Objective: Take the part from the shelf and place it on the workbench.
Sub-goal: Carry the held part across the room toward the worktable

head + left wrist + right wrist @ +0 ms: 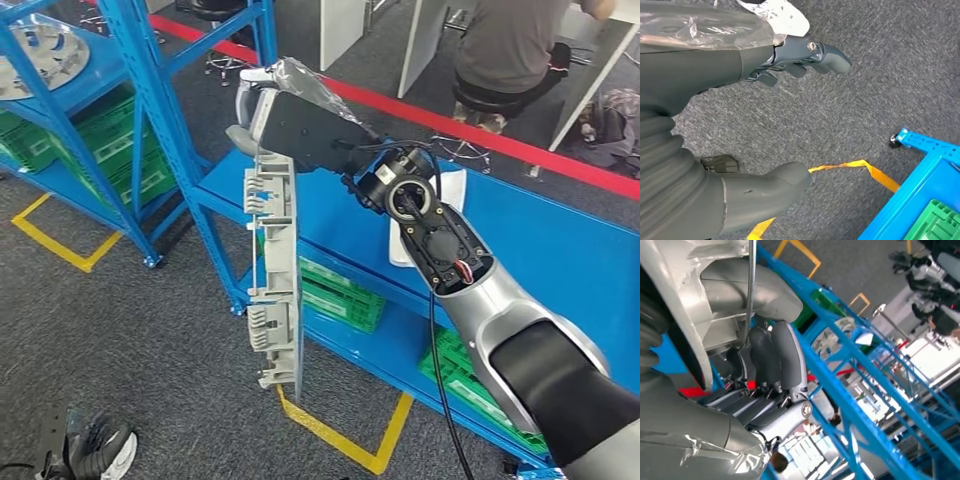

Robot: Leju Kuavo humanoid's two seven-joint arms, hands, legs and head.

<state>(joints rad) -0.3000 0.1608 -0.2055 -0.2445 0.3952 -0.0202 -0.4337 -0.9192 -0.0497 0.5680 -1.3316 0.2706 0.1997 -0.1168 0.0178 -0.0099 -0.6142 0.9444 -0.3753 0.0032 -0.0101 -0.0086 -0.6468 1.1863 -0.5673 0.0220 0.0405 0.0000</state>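
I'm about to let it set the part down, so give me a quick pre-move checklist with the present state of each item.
1. Right hand grips the grey part at its upper end: ok.
2. Part hangs upright, free of the blue shelf frame: ok.
3. Part is over the workbench: not ok, it hangs at the bench's edge, over the floor.
4. Landing spot bare: cannot tell; a white sheet lies there.
5. Left hand holds nothing, fingers apart: ok.
6. Seated person is beyond the red line: ok.

silver right arm (521, 330), black cable, round wrist camera ring; grey ribbed left hand (734, 150), darker fingers (817, 52).
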